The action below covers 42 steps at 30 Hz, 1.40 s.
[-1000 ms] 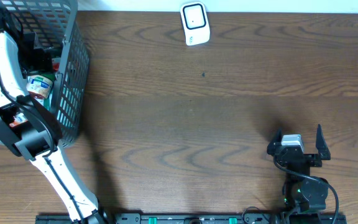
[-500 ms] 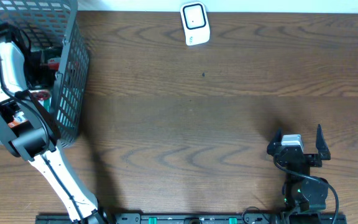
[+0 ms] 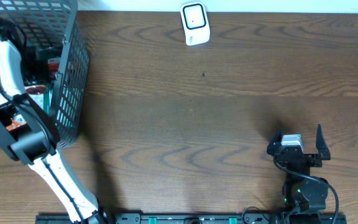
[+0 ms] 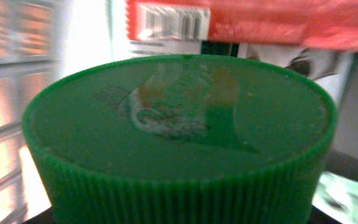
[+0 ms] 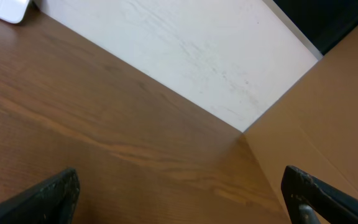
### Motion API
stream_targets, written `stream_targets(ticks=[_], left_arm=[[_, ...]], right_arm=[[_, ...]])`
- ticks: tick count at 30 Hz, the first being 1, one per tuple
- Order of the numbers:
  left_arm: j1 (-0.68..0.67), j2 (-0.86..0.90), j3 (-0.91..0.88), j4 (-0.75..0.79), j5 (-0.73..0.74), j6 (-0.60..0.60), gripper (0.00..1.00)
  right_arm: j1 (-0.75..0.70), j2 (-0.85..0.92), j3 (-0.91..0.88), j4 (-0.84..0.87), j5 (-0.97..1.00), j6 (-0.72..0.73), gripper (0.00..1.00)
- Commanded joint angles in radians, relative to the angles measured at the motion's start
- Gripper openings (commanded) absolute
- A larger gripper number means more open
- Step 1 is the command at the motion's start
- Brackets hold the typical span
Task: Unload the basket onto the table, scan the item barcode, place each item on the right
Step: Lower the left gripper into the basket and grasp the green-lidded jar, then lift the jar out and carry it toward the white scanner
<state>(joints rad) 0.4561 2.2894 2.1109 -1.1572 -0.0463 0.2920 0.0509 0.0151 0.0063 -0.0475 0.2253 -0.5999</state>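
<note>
1. Wood-grain bench (image 3: 197,124) fills the scene. A wire basket (image 3: 73,74) is set at its left edge, and the left arm (image 3: 5,68) is reached down into it.
2. A green ribbed lid (image 4: 179,130), taken to be the item's top, fills the left wrist view, right under the left gripper and very close. A red packet (image 4: 260,18) with a barcode (image 4: 176,23) is seen just beyond the lid.
3. The left gripper's fingers are most likely pinched on the lid, with contact made.
4. The step in hand is judged to be the pick from the basket. It would be done well with the gripper centred over the lid, the ribbed rim clamped squarely, and the item lifted straight up so that the basket wall and the packet are not snagged.
5. The item's own barcode should be left uncovered by the fingers, since it is to be shown to the white scanner (image 3: 194,23), well away from the left gripper.
6. The right gripper (image 3: 298,132) is seen spread wide and empty over bare bench, well apart from the scanner.
</note>
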Motion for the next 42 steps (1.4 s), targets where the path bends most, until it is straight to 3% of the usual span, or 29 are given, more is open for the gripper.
stream_targets(ticks=[1,9,12,18,24,30,33,42], left_arm=[[-0.001,-0.170,0.043,0.009,0.008,-0.058,0.46],[-0.002,-0.475,0.043,0.068,0.008,-0.186,0.46],[-0.006,-0.594,0.043,0.076,0.014,-0.286,0.46],[-0.085,-0.756,0.040,-0.037,0.183,-0.427,0.46],[-0.339,-0.767,0.032,-0.198,0.218,-0.447,0.46],[-0.638,-0.729,-0.073,-0.233,0.166,-0.490,0.46],[-0.774,-0.699,-0.189,-0.201,0.078,-0.560,0.46],[-1.009,-0.566,-0.478,0.036,0.075,-0.661,0.47]], right_arm=[[0.007,-0.001,0.000,-0.004,0.010,-0.011,0.99],[0.007,-0.001,0.000,-0.004,0.010,-0.011,0.99],[0.007,-0.001,0.000,-0.004,0.010,-0.011,0.99],[0.007,-0.001,0.000,-0.004,0.010,-0.011,0.99],[0.007,-0.001,0.000,-0.004,0.010,-0.011,0.99],[0.007,-0.001,0.000,-0.004,0.010,-0.011,0.99],[0.007,-0.001,0.000,-0.004,0.010,-0.011,0.99],[0.007,-0.001,0.000,-0.004,0.010,-0.011,0.99]])
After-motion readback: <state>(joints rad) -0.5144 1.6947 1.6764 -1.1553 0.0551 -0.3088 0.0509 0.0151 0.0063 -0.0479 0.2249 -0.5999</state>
